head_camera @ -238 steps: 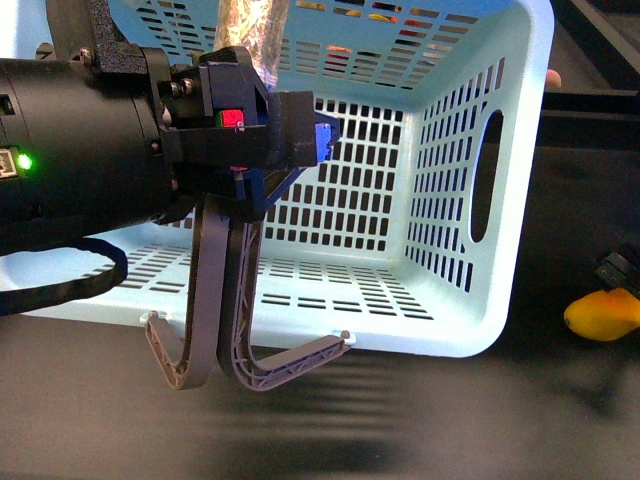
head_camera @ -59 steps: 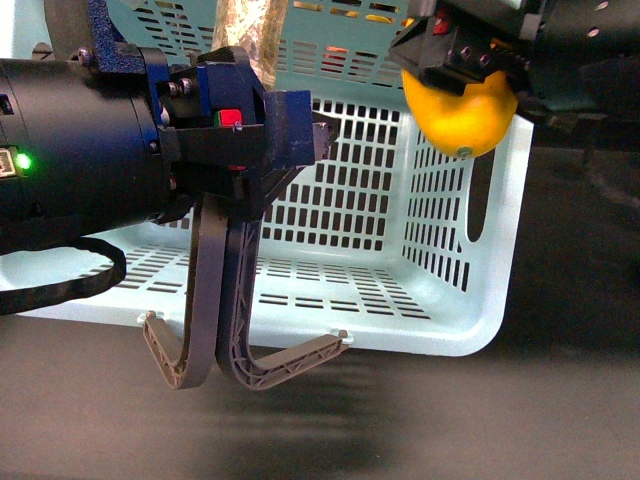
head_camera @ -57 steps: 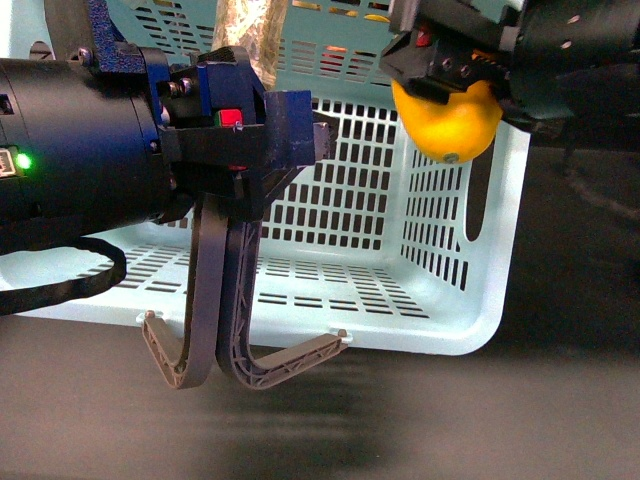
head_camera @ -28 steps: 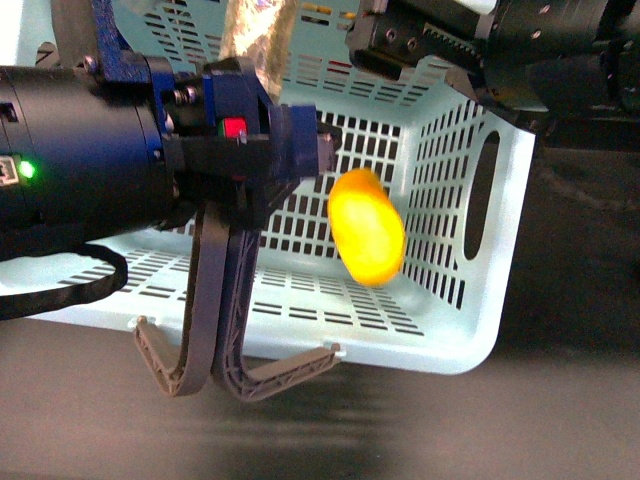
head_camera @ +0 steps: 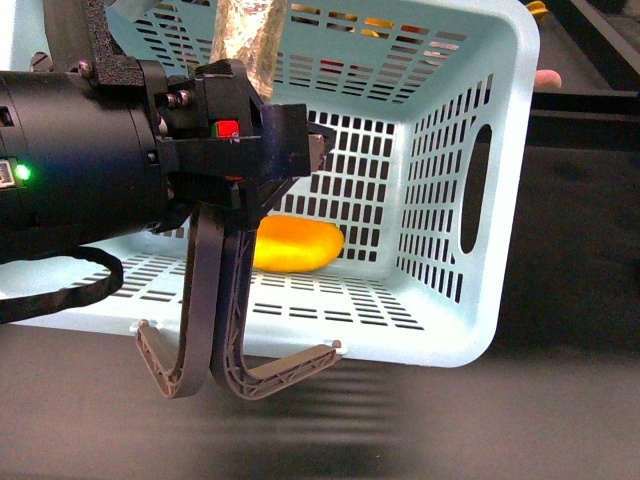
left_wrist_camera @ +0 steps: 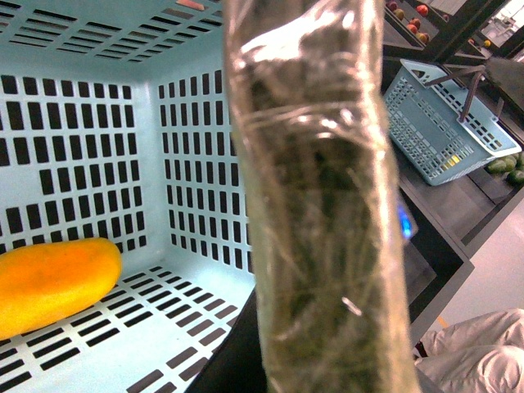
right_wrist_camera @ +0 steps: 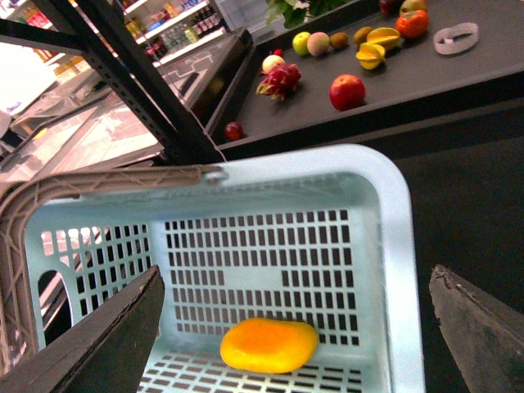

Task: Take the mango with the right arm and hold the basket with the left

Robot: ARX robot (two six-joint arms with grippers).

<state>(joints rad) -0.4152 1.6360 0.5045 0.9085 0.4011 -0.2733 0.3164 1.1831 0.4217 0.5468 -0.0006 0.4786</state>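
I see the smooth oval yellow-orange mango [head_camera: 295, 247] lying on its side on the slotted floor of the large light blue plastic basket [head_camera: 430, 345], close against the far wall and clear of both arms. The right gripper [right_wrist_camera: 295, 274] has drawn back from over the basket with its two dark fingers spread wide and nothing between them.

The bulky black left gripper [head_camera: 250, 185] sits right where the two grey-brown swing handles [head_camera: 215, 290] come together. I take it to be carrying them, but the jaws are hidden, so I cannot tell whether they are pinched. A tall bundle wrapped in clear film [left_wrist_camera: 315, 205] blocks much of the left wrist view.

If I had to take the mango again, I would expect moderate weight, a slick skin and flesh that bruises under a hard squeeze. Its rounded shape would let it roll on the slotted floor. I would close across its narrow middle, with the long axis crosswise to the fingers, and press gently. The basket looks light and stiff, but its handles pivot, so it could tip as the load shifts.
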